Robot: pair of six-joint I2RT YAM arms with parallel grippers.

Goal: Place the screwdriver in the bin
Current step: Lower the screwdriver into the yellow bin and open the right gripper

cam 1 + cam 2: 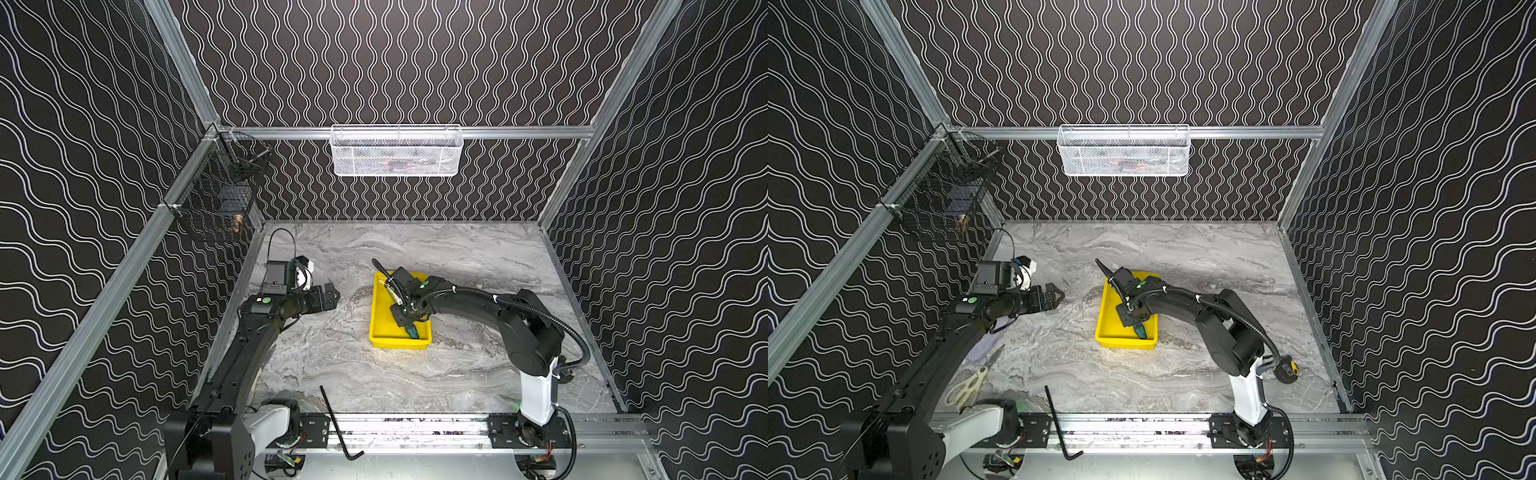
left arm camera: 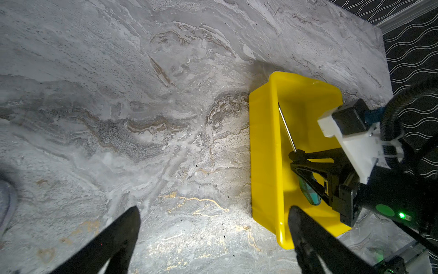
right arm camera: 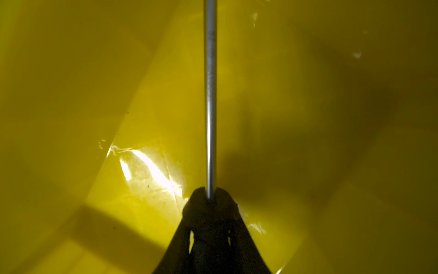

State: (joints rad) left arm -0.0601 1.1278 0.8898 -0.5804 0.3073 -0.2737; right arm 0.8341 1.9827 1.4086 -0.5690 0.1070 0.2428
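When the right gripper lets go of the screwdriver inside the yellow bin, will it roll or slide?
Probably it rolls a little: the screwdriver has a round, thin shaft. The bin looks glossy inside, so it may slide too, but the walls should stop it. It looks stiff: the shaft is straight in the right gripper.

Teal screwdriver (image 1: 412,331) inside yellow bin (image 1: 379,309)

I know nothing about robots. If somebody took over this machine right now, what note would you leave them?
Right gripper: shut on the screwdriver, low inside the bin.
Left gripper: open, holding nothing, over the table left of the bin.
Done: screwdriver carried into the bin.
Left: open the right gripper to release it, then lift the arm out.
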